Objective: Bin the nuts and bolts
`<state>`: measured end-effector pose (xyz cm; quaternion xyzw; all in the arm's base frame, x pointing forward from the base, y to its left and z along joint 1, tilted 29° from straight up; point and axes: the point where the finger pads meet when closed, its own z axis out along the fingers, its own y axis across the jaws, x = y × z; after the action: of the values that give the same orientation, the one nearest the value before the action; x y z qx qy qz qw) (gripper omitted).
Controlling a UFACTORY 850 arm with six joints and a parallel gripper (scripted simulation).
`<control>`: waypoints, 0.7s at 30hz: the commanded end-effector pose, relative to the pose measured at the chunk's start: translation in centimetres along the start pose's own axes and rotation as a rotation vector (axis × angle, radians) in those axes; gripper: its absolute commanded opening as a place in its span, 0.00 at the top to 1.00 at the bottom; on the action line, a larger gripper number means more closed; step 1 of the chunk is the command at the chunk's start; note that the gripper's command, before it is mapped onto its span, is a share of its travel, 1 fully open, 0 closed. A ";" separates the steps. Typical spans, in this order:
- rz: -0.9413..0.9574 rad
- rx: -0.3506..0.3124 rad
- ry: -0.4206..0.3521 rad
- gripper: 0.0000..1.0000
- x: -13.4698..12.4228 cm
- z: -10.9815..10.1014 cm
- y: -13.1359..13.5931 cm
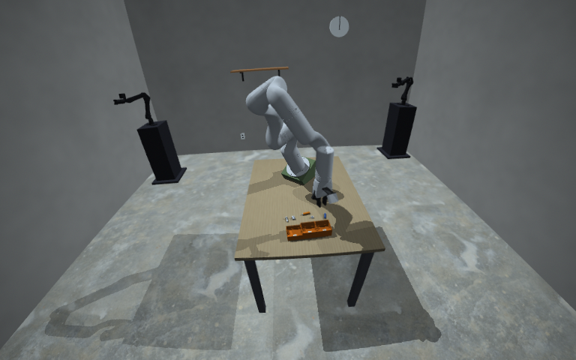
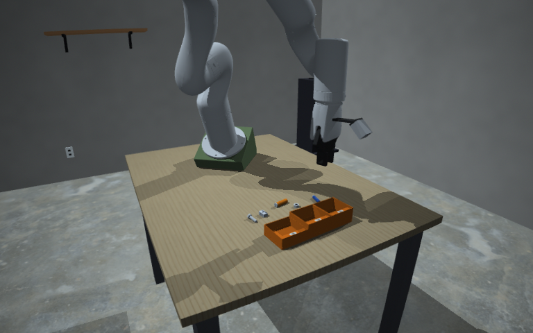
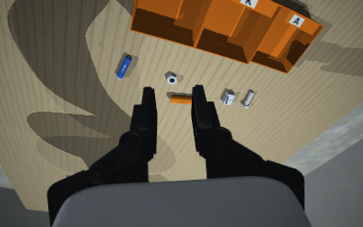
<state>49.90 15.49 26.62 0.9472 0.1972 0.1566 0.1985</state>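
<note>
An orange three-compartment bin [image 2: 308, 220] stands near the table's front; it also shows in the wrist view [image 3: 222, 28], where the middle compartment is marked K [image 3: 248, 2] and the end one A [image 3: 296, 20]. On the table beside it lie a silver bolt [image 3: 248, 98], a silver nut [image 3: 228, 97] and a small silver block [image 3: 171, 78]. An orange cylinder [image 3: 181, 98] and a blue cylinder [image 3: 124, 66] lie there too. My gripper [image 3: 173, 100] [image 2: 324, 157] hangs high above the table behind these things. Its fingers are partly open with nothing between them.
The arm's green base [image 2: 225, 150] sits at the back of the table. The small things lie in a row behind the bin [image 2: 280, 206]. Black camera stands are on the floor at both sides [image 1: 159, 148].
</note>
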 end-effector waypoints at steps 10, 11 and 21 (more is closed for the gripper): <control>-0.496 0.003 0.001 0.70 -6.5 7.1 0.0; -0.496 0.003 0.001 0.70 -6.5 7.1 0.0; -0.941 0.004 -0.002 0.70 -9.0 9.7 0.0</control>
<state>45.62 8.52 16.24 0.7898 0.5600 0.0599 0.2430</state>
